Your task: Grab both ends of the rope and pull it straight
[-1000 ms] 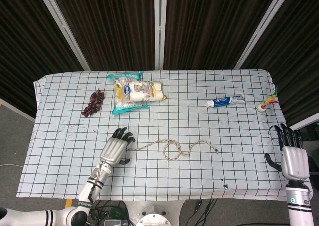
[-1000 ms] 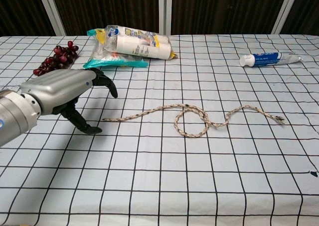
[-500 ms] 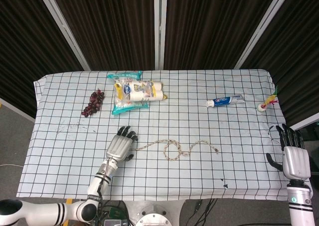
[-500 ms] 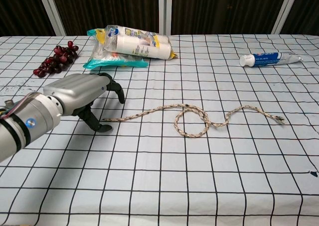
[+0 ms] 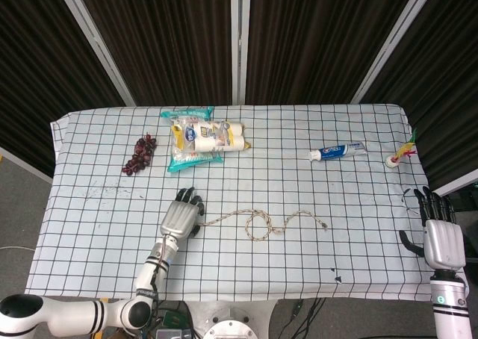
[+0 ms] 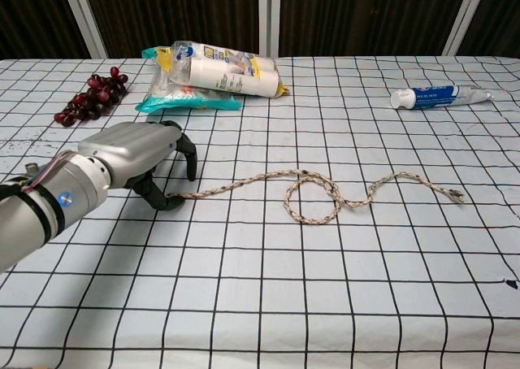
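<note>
Presently: rope [image 6: 317, 194] on desk [image 5: 358, 204], looped mid-length, long axis left-right. Left hand [image 6: 138, 154] curled over the left end, grasp not confirmed. Right hand [image 5: 439, 234] unclenched, holding nothing, off the desk's right edge, well apart from the far end.

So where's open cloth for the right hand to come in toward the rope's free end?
Bare cloth lies between the right hand and the rope, below the toothpaste. It is crowded at the rope's other end, by the left hand.
</note>
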Robot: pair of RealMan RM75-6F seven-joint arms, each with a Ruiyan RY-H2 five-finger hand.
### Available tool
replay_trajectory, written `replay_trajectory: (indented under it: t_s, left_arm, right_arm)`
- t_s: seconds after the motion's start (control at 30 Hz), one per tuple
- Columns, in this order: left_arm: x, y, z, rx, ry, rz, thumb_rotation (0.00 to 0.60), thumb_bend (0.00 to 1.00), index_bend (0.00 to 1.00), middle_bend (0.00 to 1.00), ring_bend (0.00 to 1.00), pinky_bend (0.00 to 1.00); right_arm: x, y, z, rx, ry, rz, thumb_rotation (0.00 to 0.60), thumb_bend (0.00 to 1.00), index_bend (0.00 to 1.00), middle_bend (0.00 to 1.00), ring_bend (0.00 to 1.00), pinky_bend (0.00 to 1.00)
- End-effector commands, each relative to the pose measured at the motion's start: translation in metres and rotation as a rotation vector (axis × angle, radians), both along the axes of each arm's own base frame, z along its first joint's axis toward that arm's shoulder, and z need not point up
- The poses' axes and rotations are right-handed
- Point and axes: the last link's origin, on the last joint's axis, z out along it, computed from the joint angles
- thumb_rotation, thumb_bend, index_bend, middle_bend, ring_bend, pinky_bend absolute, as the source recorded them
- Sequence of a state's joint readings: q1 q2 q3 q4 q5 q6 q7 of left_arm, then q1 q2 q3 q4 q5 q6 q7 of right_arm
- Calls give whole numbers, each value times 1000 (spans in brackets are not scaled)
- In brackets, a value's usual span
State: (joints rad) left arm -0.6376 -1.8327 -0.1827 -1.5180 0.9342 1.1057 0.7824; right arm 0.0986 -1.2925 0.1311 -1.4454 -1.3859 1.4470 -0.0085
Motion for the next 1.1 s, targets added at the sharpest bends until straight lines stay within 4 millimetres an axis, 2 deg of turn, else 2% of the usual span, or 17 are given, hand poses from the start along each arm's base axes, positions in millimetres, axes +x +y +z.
replay_trajectory:
  t_s: [0.03, 0.47, 1.1]
  left_arm:
    - [-1, 0, -1, 0, 7, 4, 600, 289, 439, 222, 0, 84]
    - [-2, -2, -2, 16, 28, -10, 600, 346, 506, 242, 0, 84]
    - [0, -4, -8, 15, 43, -34, 600, 339, 502, 243, 0, 83]
  right_arm:
    - [0, 0, 0, 0, 0, 0, 600, 220, 0, 0, 0, 0]
    - [-1, -1, -1, 2, -1, -7, 600, 220, 0, 0, 0, 0]
    - [-2, -1, -2, 2, -1, -13, 600, 220, 0, 0, 0, 0]
